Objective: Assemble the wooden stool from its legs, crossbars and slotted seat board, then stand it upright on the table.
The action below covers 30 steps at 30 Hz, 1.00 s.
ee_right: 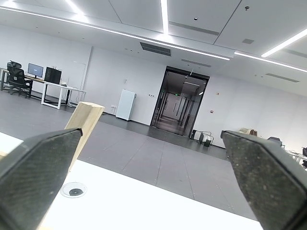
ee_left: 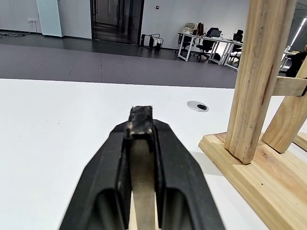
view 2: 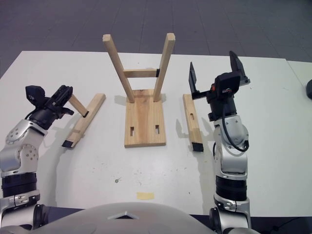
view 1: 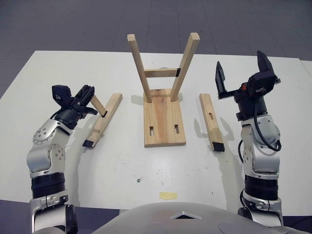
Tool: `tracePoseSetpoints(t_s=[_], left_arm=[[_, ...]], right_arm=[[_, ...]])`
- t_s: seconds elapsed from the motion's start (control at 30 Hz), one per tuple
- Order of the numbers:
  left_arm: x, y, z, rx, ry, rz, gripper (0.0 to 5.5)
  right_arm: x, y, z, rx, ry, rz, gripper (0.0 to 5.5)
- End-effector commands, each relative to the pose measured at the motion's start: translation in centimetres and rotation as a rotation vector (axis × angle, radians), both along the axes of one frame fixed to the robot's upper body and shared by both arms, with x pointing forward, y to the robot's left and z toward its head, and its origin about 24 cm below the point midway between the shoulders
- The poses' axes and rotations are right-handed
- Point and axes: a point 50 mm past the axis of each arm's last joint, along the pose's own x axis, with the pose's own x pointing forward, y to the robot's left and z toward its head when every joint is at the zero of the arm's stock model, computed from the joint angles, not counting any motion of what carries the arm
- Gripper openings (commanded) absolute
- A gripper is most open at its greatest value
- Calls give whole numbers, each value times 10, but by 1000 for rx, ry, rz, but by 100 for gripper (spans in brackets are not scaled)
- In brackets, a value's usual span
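Seat board [view 1: 164,127]: flat at the middle of the white table [view 1: 73,68], with two legs [view 1: 139,66] standing up from its far end, joined by a crossbar [view 1: 161,73].
Left claw [view 1: 90,101]: clenched on a second crossbar [view 1: 100,107], which appears plugged into the left loose leg [view 1: 108,113] lying on the table.
Right claw [view 1: 240,62]: released, fingers wide apart, raised above the table.
Right loose leg [view 1: 210,122]: flat between seat board and right arm, touching neither.
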Motion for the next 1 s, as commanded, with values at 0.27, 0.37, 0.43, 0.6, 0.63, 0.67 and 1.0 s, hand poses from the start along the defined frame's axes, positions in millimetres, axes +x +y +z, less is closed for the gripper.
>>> tracePoseSetpoints(t_s=[0.27, 0.37, 0.43, 0.6, 0.63, 0.67, 1.0], left_arm=[[-22, -11, -46, 58, 126, 37, 43], [-27, -12, -56, 66, 131, 76, 43], [-28, -14, -60, 80, 136, 75, 43], [-30, -14, -63, 95, 133, 78, 43], [-32, -14, -65, 100, 137, 80, 43], [-33, -14, -67, 103, 142, 81, 43], [-20, -23, -48, 113, 47, 71, 43]], right_arm=[[2, 1, 3, -12, -9, 6, 540], [2, 0, 4, -14, -10, 5, 540], [3, 1, 4, -14, -10, 9, 540], [4, 2, 6, -18, -16, 19, 540], [5, 2, 6, -17, -16, 18, 540], [5, 2, 6, -17, -16, 18, 540], [7, 6, 7, -23, -23, 33, 540]])
